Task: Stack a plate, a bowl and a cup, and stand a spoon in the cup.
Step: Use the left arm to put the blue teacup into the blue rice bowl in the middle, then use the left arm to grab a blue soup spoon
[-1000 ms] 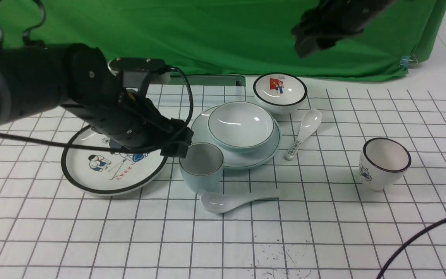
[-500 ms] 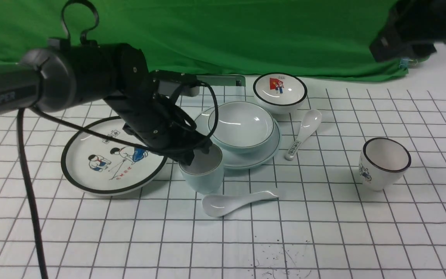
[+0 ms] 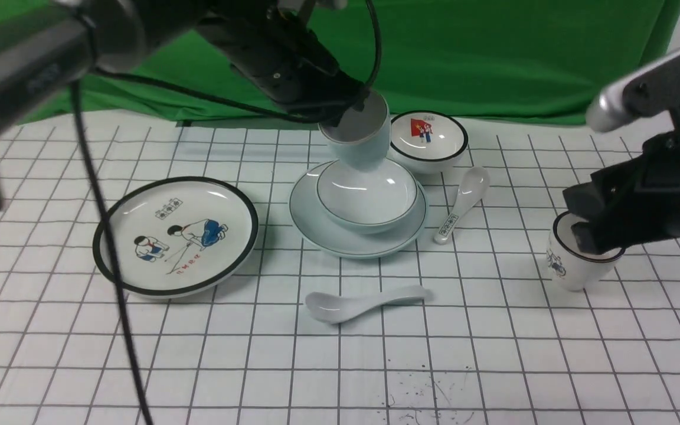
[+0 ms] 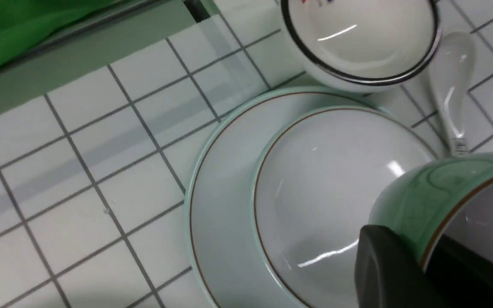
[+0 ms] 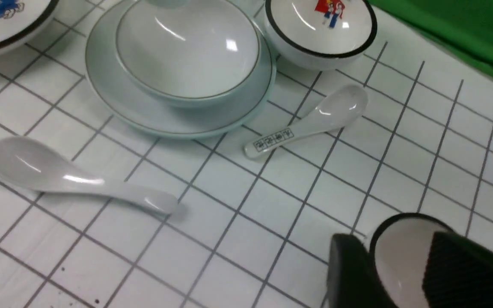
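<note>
One plain white spoon [image 3: 346,306] is seen near. Two cups are seen: one black-rimmed cup [image 3: 579,268] at right, and one pale cup [image 3: 363,141], held up over the bowl by the wall, pinched in the closed left gripper [image 3: 343,115]. The right gripper [image 3: 579,215] is held part open, with nothing gripped. One pale bowl [image 3: 366,198] is stacked on one pale plate [image 3: 316,221]. One cartoon plate [image 3: 175,236] is seen left, with small red writing. Farther, one marked spoon [image 3: 464,200] and one picture bowl [image 3: 428,144] are seen.
</note>
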### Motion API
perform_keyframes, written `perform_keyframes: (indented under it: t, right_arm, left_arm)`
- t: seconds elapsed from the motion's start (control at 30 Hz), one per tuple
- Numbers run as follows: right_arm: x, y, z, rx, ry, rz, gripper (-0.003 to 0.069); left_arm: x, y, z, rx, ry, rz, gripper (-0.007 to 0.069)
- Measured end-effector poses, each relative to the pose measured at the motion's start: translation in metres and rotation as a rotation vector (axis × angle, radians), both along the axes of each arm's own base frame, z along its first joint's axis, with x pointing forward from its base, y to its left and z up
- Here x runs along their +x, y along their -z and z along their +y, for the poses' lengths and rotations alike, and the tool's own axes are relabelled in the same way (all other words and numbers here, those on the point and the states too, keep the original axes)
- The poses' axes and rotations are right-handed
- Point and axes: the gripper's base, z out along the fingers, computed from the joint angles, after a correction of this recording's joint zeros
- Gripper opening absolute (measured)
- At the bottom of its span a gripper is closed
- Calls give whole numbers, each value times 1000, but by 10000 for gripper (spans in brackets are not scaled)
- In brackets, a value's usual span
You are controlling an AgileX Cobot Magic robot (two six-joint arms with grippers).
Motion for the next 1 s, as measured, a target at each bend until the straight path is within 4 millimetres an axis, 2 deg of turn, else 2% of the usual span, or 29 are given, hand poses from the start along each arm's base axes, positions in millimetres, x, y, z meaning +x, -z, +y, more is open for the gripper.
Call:
perform_keyframes:
  t: [0.1,0.37,0.47,0.57,0.63,0.73,0.77,0.8,0.83,0.87,0.9,0.97,1.0]
  right_arm:
    - [0,8,5,14,-9,-5,274]
    - [-4,7,22,15,-87,-47,245]
    - [-5,9,24,11,-96,-41,244]
    - [-5,10,24,8,-99,-40,244]
    - [-5,10,24,7,-99,-41,244]
    - [-6,11,23,-17,-109,-33,244]
    - [-6,10,23,-19,-110,-33,244]
    - [-9,10,21,-51,-124,-27,244]
    - [-12,8,19,-70,-130,-20,244]
    - [-12,8,19,-74,-131,-19,244]
    - [-17,4,16,-100,-137,-10,244]
    - [-24,-4,11,-136,-142,14,244]
    - [-25,-4,10,-138,-142,17,244]
  left_arm:
    - [17,28,-6,44,8,96,-9]
    - [32,51,-11,52,-15,174,25]
    - [32,53,-11,49,-22,184,101]
    - [32,49,-11,43,-27,179,227]
    - [29,39,-11,43,-20,177,326]
    - [19,6,-7,37,-14,159,440]
    - [17,0,-7,33,-15,150,445]
    - [8,-26,-4,13,-21,111,475]
    - [1,-42,-1,1,-25,87,482]
    - [-1,-44,-1,0,-24,88,483]
    - [-15,-61,-1,-8,-17,68,484]
    - [-41,-78,-5,3,23,60,465]
    - [-43,-75,-6,13,34,70,460]
